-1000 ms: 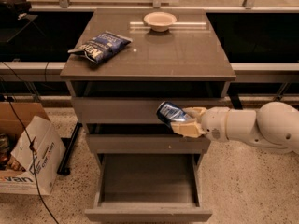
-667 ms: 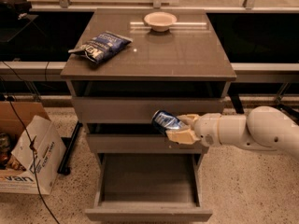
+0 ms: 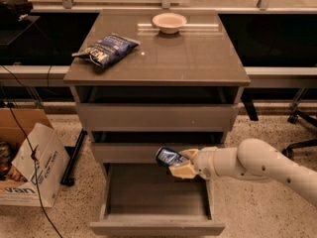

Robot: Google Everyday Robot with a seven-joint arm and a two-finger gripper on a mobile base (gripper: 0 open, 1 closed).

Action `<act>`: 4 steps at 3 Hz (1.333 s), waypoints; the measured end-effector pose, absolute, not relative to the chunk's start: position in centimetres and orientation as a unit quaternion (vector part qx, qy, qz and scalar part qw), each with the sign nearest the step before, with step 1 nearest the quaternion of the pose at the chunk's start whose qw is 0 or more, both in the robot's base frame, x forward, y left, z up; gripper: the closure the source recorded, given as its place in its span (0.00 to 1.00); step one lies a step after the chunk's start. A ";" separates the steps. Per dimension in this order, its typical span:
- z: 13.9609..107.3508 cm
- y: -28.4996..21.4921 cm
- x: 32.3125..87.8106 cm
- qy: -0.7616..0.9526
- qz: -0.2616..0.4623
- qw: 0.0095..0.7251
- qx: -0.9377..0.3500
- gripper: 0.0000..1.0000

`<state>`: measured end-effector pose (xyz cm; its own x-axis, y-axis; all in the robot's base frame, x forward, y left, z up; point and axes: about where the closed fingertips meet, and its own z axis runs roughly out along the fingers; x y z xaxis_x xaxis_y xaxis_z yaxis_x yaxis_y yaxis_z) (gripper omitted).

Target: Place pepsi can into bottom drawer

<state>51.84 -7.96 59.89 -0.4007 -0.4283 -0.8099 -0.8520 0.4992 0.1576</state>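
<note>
Operator: Trouble was expected where, with the pepsi can (image 3: pixel 169 156) held as it was?

Observer: Clearance was judged the main worry. The can was clamped, tilted, between the fingers of the gripper (image 3: pixel 176 164). It was held just in front of the lower edge of the middle drawer (image 3: pixel 129 152), above the far end of the open bottom drawer (image 3: pixel 156 227) and right of its middle. Had it been lowered carelessly, the middle drawer's front or the bottom drawer's right wall could have been struck by can or wrist. The can might then have been twisted in the grip.

Operator: And if it had been released from there?

Observer: A drop from that height was thought risky. A tilted can could have been bounced or sent rolling across the drawer floor, though it would probably have been kept in by the walls.

Operator: What was found changed against the earlier view?

Observer: Can and gripper were found lower and slightly further left. A second before, they had been seen level with the top drawer (image 3: pixel 156 117), well above the opening. The hold on the can was unchanged. The chip bag (image 3: pixel 106 48) and the bowl (image 3: pixel 169 22) on the cabinet top were found unmoved, and the bottom drawer was pulled out just as far.
</note>
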 end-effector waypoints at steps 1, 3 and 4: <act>54.9 -8.0 52.1 0.799 0.292 0.346 -0.395 1.00; 52.8 -7.1 51.8 0.800 0.299 0.330 -0.402 1.00; 48.2 -5.4 51.7 0.808 0.308 0.312 -0.393 1.00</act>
